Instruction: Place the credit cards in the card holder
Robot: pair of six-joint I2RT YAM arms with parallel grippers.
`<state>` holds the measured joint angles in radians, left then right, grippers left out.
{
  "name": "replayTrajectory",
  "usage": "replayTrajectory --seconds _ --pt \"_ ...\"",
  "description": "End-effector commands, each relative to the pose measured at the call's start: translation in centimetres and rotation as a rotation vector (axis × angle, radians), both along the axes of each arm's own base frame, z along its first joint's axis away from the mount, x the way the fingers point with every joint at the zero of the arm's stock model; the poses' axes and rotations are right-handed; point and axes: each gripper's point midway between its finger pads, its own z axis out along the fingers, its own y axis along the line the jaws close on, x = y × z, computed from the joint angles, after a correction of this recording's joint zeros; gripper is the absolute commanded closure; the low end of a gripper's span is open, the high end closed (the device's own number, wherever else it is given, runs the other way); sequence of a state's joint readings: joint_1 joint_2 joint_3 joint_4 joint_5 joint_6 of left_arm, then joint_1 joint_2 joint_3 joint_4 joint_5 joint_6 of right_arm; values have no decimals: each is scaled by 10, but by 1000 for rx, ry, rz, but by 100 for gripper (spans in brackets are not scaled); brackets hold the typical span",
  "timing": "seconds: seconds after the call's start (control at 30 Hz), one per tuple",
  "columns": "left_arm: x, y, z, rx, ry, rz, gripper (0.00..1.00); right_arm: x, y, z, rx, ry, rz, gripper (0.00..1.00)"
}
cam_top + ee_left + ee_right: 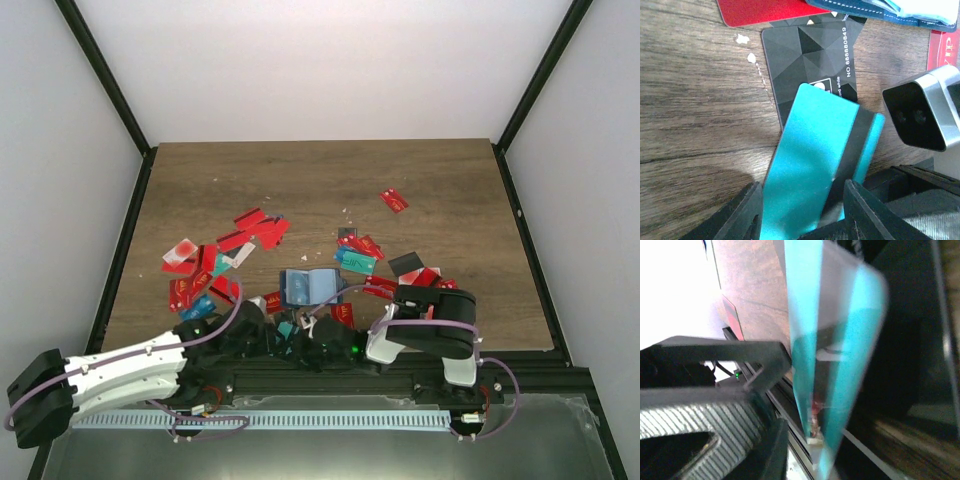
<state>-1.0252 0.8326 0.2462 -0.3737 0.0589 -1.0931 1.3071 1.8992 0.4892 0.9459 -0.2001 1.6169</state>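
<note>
Left gripper (802, 200) fingers part open, teal card (815, 150) between them, lower centre. Right gripper (832, 370) blurred; nearly closed.

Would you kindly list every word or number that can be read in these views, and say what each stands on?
"NO 88888049": on the black card, left wrist view.
"while": small print on the same card; the rest is hidden under the teal card.
Red card at the right edge: lettering cut off, only "IP" readable.
Scattered cards in the top view: markings too small to read.
Right wrist view: blurred, nothing readable.
</note>
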Motion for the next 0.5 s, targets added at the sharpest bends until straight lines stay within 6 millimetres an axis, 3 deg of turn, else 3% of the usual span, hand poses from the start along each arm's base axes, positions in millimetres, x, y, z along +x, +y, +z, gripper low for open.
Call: replayTrajectory --seconds 0.0,0.1,0.23,0.33,0.47 --pt "-27 18 -20 76 114 -35 53 13 -20 -28 -106 12 -74 89" --pt "-19 20 -9 89 73 -16 53 7 -23 -27 -118 10 -39 99" --pt "0 20 19 81 -35 22 52 -1 -34 -13 -105 -36 19 99" --pt "14 14 44 54 -120 31 51 -6 -38 9 -40 -115 123 99" --pt "37 3 88 19 -266 28 51 -2 -57 39 39 -227 219 99"
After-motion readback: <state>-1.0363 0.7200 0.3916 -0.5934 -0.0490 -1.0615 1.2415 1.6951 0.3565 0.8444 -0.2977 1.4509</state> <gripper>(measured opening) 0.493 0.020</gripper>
